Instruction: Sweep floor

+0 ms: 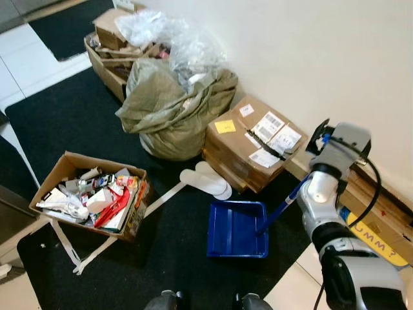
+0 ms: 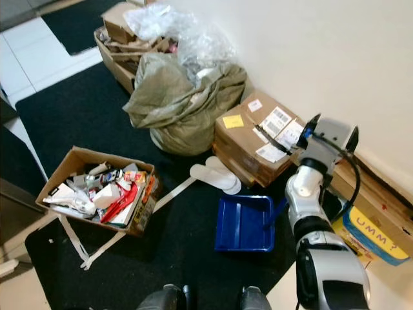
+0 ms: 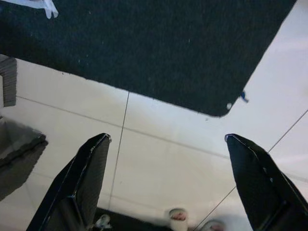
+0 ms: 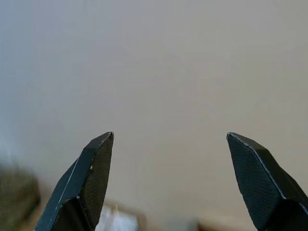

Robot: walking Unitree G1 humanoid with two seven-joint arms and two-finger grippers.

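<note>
My right gripper (image 4: 169,180) is raised w/ fingers spread wide, holding nothing, facing the wall (image 4: 168,62). My left gripper (image 3: 166,185) is also wide open & empty, over white tiles by the mat (image 3: 144,43) edge. The blue dustpan (image 1: 237,228) lies on the mat, near right, beside my right arm. 2 slippers (image 1: 205,180) lie just beyond it, w/ boxes (image 1: 253,142) & a sack (image 1: 171,110) farther. A box of trash (image 1: 90,197) sits left.
</note>
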